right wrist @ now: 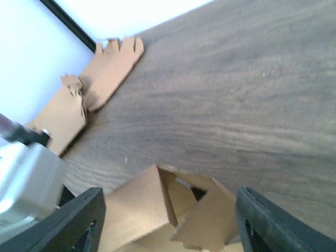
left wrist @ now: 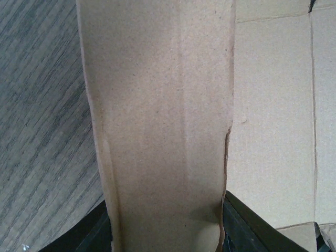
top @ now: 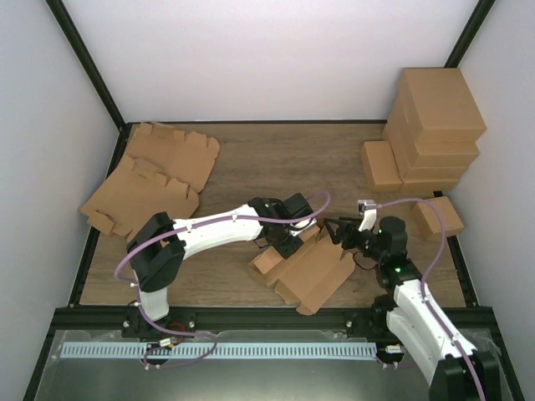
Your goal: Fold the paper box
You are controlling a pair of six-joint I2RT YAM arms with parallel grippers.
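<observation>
The paper box (top: pixel 305 271) is a brown die-cut piece, partly folded, lying at the table's front centre. My left gripper (top: pixel 287 240) is at its far left end. In the left wrist view a raised cardboard panel (left wrist: pixel 163 121) fills the gap between the spread black fingers (left wrist: pixel 247 226); the gripper (left wrist: pixel 168 239) is closed on its side edges. My right gripper (top: pixel 334 234) hovers at the box's far right corner. In the right wrist view it (right wrist: pixel 170 226) is open, with a folded-up corner of the box (right wrist: pixel 168 210) between its wide-apart fingers (right wrist: pixel 273 220).
Flat cardboard blanks (top: pixel 155 175) lie at the back left, also in the right wrist view (right wrist: pixel 105 73). A stack of folded boxes (top: pixel 435 125) stands at the back right, with single boxes beside it (top: pixel 380 163) and nearer (top: pixel 439 217). White walls enclose the table.
</observation>
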